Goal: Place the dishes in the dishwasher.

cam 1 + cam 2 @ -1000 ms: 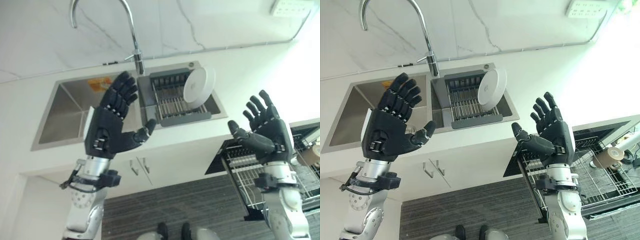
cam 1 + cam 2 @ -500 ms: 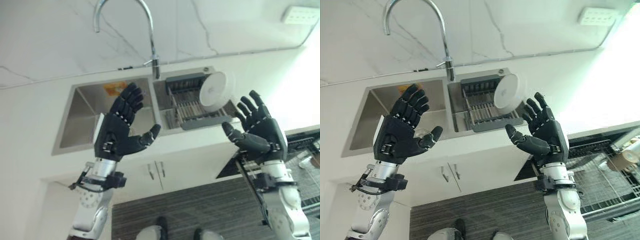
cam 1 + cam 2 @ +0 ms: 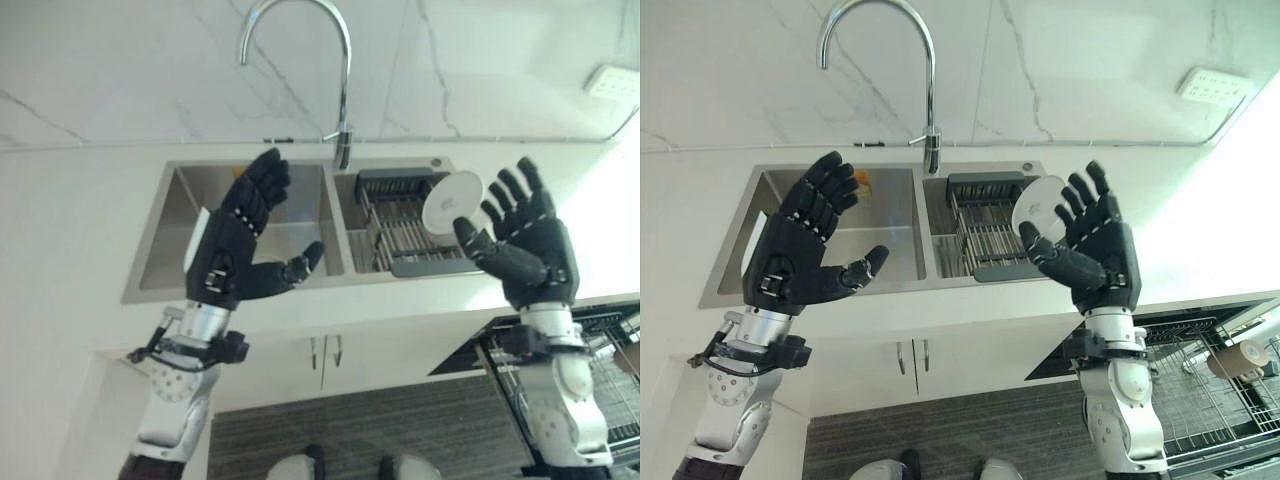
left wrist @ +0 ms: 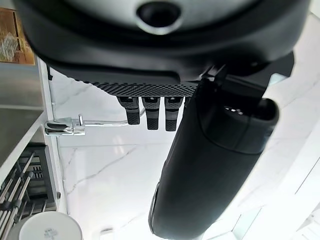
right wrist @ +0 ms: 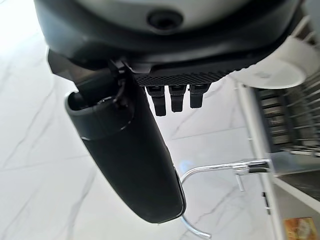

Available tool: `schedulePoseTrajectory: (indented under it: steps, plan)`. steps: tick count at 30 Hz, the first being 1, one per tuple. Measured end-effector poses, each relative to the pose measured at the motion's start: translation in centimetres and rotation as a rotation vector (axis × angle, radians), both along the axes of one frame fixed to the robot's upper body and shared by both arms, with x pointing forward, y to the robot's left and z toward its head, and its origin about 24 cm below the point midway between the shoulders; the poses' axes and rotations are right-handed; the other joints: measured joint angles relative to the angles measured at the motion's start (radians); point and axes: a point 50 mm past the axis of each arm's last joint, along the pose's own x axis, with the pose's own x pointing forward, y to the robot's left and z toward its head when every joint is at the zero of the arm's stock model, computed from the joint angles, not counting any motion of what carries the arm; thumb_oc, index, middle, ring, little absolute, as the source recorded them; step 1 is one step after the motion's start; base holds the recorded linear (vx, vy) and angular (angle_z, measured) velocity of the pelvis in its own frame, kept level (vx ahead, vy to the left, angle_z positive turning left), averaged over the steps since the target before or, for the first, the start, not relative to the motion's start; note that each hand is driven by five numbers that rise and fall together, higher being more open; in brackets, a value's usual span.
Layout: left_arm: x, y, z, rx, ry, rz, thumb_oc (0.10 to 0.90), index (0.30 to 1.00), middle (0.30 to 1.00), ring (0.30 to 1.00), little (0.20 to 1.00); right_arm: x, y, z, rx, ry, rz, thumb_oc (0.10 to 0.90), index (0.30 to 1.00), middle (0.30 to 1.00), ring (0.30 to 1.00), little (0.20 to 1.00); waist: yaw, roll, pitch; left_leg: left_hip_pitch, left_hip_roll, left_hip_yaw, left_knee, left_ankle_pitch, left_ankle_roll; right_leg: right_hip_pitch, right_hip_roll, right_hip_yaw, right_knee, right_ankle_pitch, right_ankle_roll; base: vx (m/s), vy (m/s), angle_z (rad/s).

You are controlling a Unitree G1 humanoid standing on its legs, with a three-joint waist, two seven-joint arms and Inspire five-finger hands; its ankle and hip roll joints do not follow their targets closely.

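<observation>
So the biggest thing here is the white counter running along a marble-look wall, with a stainless double sink sunk into it. A tall curved faucet stands at the back, right where the 2 basins meet. Down at the lower right there's the dishwasher, its wire rack pulled out over the dark striped floor, and something brownish sitting in the rack, can't tell what it is. White cabinet doors with 2 small handles sit under the sink.

The right basin holds a dark dish rack, and the only dish I can spot is 1 white plate, standing on edge at the right end of that rack. You can also catch it in the left wrist view.

Both arms are up in front of the sink. The left hand hangs in front of the left basin, palm facing in, fingers straight and spread, thumb sticking out, nothing in it. The right hand is the same deal, fingers fanned out and empty, raised just in front of the plate as seen from the head camera; whether it's touching the plate I can't tell.

Smaller bits: an orange-yellow thing at the back of the left basin and a white wall socket up at the right.
</observation>
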Motion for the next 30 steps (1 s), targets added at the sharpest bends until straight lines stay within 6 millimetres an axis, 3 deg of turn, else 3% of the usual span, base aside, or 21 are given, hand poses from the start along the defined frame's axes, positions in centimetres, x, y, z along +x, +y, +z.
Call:
schedulePoseTrajectory:
  steps: [2,6,9,15,20,24,30]
  plan:
    - [0.1,0.0,-0.3,0.003,0.019,0.001,0.8,0.9,0.9,0.9,0.9,0.0,-0.2,0.2,-0.019,-0.001,-0.01,0.8,0.9,0.9,0.9,0.9,-0.003,-0.003,0.0,0.008,-0.014,0.003,0.006,-0.002,0.003,-0.007,-0.013,0.034,0.002,0.012,-0.011,0.04,-0.184,0.15]
    - [0.0,-0.5,-0.1,-0.006,0.017,-0.011,0.8,0.9,0.9,0.9,0.9,0.6,-0.4,1.8,-0.046,-0.051,-0.02,0.8,0.9,0.9,0.9,0.9,0.0,-0.008,-0.003,0.017,0.009,-0.002,0.001,0.002,-0.025,0.002,-0.008,0.001,-0.019,0.11,-0.022,0.06,-0.183,0.0]
    - [-0.2,-1.2,-0.1,-0.001,0.033,-0.047,0.8,0.9,0.9,0.9,0.9,1.0,-1.2,2.9,-0.046,-0.075,-0.068,0.8,0.9,0.9,0.9,0.9,-0.005,0.003,-0.009,0.062,0.078,-0.01,-0.047,0.023,-0.08,0.023,0.066,-0.026,-0.019,0.103,-0.087,0.1,-0.194,-0.15]
    - [-0.1,-2.1,-0.4,0.007,0.045,-0.094,0.8,0.9,0.9,0.9,0.9,1.9,-2.4,1.8,-0.008,-0.006,-0.104,0.8,0.9,0.9,0.9,0.9,-0.004,0.023,-0.02,0.088,0.091,-0.027,-0.085,0.038,-0.104,0.036,0.079,-0.049,-0.008,0.084,-0.111,0.02,-0.048,0.06]
    - [0.2,-1.9,-0.9,0.006,0.068,-0.086,0.8,0.9,0.9,0.9,0.9,3.6,-3.2,1.8,-0.013,0.031,-0.12,0.8,0.9,0.9,0.9,0.9,0.0,0.028,-0.025,0.096,0.085,-0.035,-0.088,0.038,-0.105,0.041,0.071,-0.052,0.006,0.061,-0.103,0.02,-0.024,0.08]
    - [0.3,-1.7,-1.2,-0.025,0.087,-0.087,0.8,0.9,0.9,0.9,0.9,4.2,-3.8,0.1,0.091,0.131,-0.092,0.8,0.9,0.9,0.9,0.9,0.015,0.043,-0.043,0.087,0.082,-0.046,-0.085,0.033,-0.098,0.042,0.066,-0.062,0.016,0.054,-0.103,0.02,-0.002,0.08]
    - [0.3,-2.2,-1.5,-0.017,0.104,-0.107,0.8,0.9,0.9,0.9,0.9,5.6,-3.9,-2.1,0.092,0.265,-0.097,0.8,0.9,0.9,0.9,0.9,0.03,0.046,-0.066,0.082,0.08,-0.063,-0.083,0.039,-0.107,0.042,0.063,-0.08,0.027,0.054,-0.113,0.01,0.015,0.11]
